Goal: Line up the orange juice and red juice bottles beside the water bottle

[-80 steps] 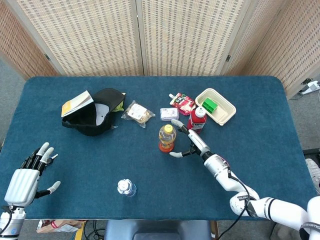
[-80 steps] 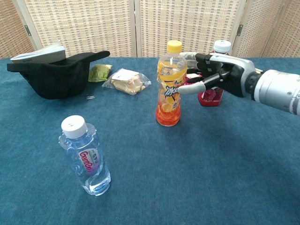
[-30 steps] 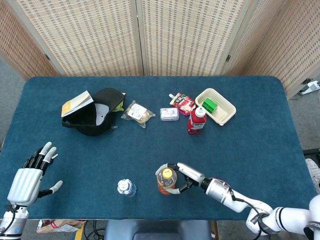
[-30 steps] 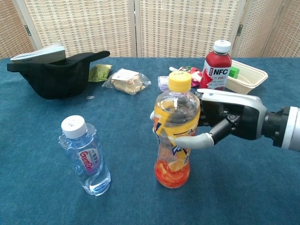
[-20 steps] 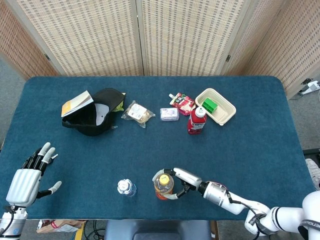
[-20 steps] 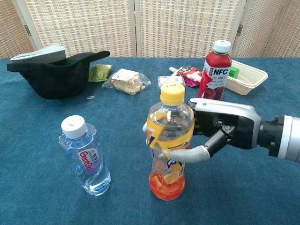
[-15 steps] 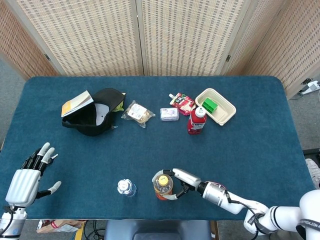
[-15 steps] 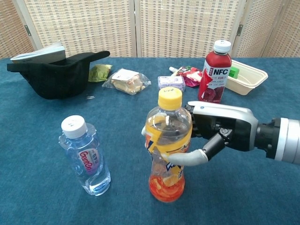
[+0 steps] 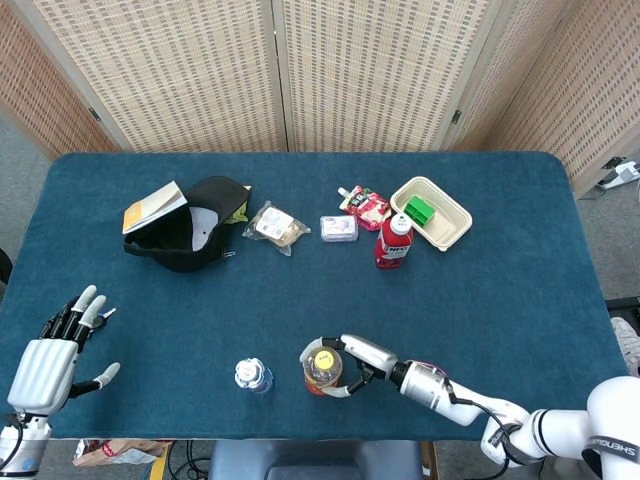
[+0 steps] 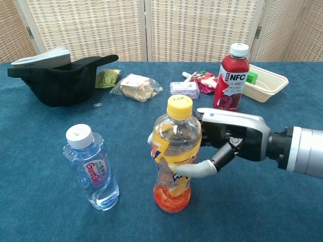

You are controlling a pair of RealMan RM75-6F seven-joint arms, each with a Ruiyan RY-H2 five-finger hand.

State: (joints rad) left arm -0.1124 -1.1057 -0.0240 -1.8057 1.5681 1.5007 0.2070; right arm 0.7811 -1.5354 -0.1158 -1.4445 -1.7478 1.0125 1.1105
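Fingers [image 10: 194, 170] of the right hand [image 10: 229, 138] wrap around the orange juice bottle [image 10: 174, 161], thumb low across the label and the others behind it. The bottle stands near the front edge of the surface [image 9: 520, 300], just at 3 o'clock of the water bottle [image 10: 92, 169], a small gap between them. To finish this step well, I judge the base should sit flat and level with the water bottle before the grip loosens, and the fingers should peel away sideways without nudging it. The red juice bottle [image 9: 393, 241] waits well apart at 1 o'clock, beside the tray [image 9: 455, 222]. The left hand [image 9: 50, 360] hovers at 9 o'clock, fingers spread, holding nothing.
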